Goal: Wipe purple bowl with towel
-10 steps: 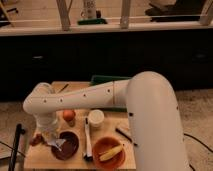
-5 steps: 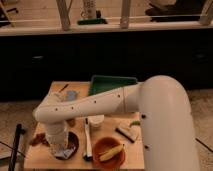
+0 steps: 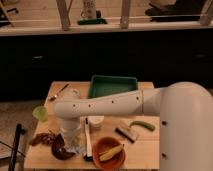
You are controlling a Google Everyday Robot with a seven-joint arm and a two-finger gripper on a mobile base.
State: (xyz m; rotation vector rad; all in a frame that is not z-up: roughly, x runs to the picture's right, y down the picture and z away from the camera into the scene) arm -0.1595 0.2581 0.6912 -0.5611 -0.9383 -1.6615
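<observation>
Camera view: gripper lowered at the purple bowl's right rim, at the front-left of the table.

The purple bowl [image 3: 59, 151] sits at the front-left of the table [image 3: 145, 150], with the orange bowl [image 3: 109, 154] well apart to its right. A pale scrap that looks to be the towel [image 3: 77, 148] hangs at the purple bowl's right side, from the gripper [image 3: 71, 138], which hangs just above and slightly right of the bowl. The gripper is shut, seemingly holding the towel. Any wiping stroke would likely run leftward and toward the front, into the bowl. Just to the right, the white-handled brush [image 3: 87, 137] lies front to back. Farthest back sits the green tray [image 3: 112, 86].
</observation>
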